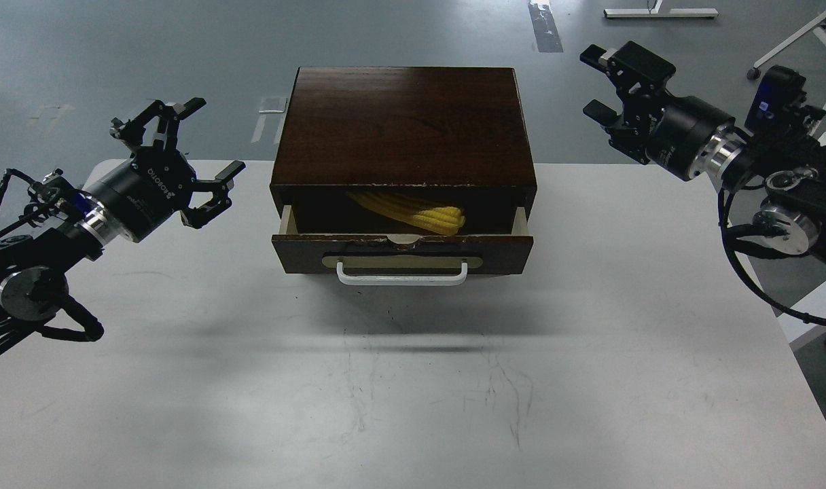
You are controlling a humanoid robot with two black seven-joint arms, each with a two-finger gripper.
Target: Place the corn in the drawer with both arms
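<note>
The yellow corn point(413, 209) lies inside the open drawer point(403, 252), partly under the box top, blunt end toward the right. The drawer is pulled out a little from the dark wood box point(403, 122), white bar handle point(402, 275) facing me. My left gripper point(189, 146) is open and empty, left of the box above the table edge. My right gripper point(606, 85) is open and empty, up and to the right of the box.
The box stands at the far edge of a white table point(413, 380). Grey floor lies beyond. A white chair base point(793, 41) and a desk foot point(659, 12) stand at the back right.
</note>
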